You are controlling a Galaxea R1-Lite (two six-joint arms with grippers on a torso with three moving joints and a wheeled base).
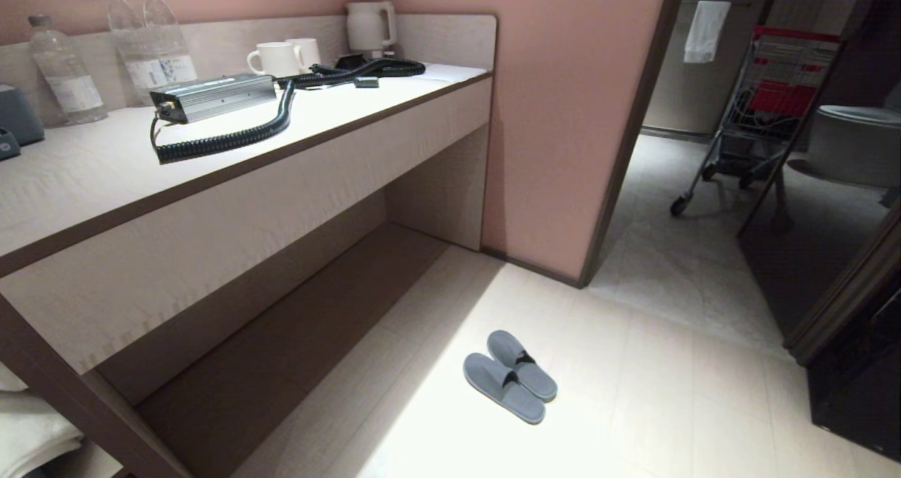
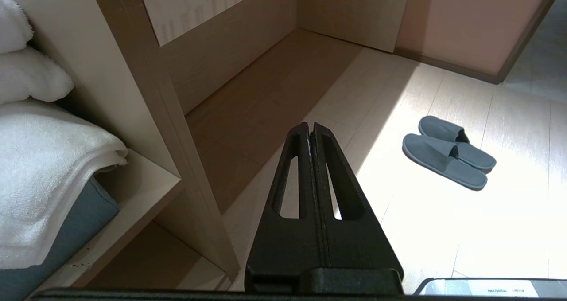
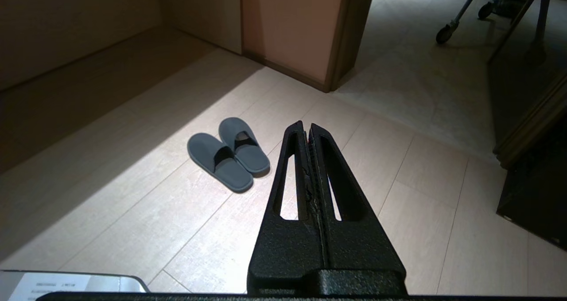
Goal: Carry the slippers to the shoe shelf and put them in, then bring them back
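**Head view: slippers side by side on the floor**

We see the slippers (image 1: 510, 374) touching as a pair on the pale floor (image 1: 633, 393), right of the open space under the desk (image 1: 211, 147). Our left gripper (image 2: 310, 126) and right gripper (image 3: 306, 124) hover closed, empty, apart from them.

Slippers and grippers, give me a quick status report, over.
Left gripper shut, empty. Right gripper shut, empty. Slippers side by side on the floor, untouched. Nothing lying between them and the shoe shelf.
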